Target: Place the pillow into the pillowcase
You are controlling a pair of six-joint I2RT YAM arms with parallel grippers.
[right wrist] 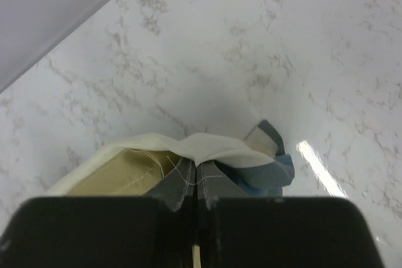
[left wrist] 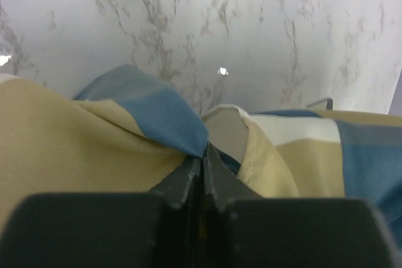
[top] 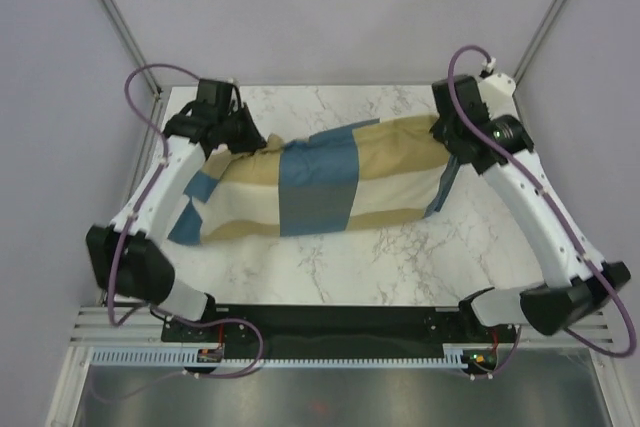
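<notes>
Pillowcase (top: 318, 187) hung stretched slantwise above the marble counter (top: 400, 262), plump along its middle, one blue corner flopped toward the near left edge. The left end effector (left wrist: 202, 158) was clenched on a bunched blue-and-tan fold at its far left end; the right end effector (right wrist: 193, 174) was pinched shut on the cream-edged hem at the right end. What filled the cover was hidden from where I stood

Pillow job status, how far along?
Done, seemingly: pillowcase looks stuffed, with no pillow showing outside it. In hand: left gripper and right gripper each pinch one end of the pillowcase. Left: probably settle it flat and release.
</notes>
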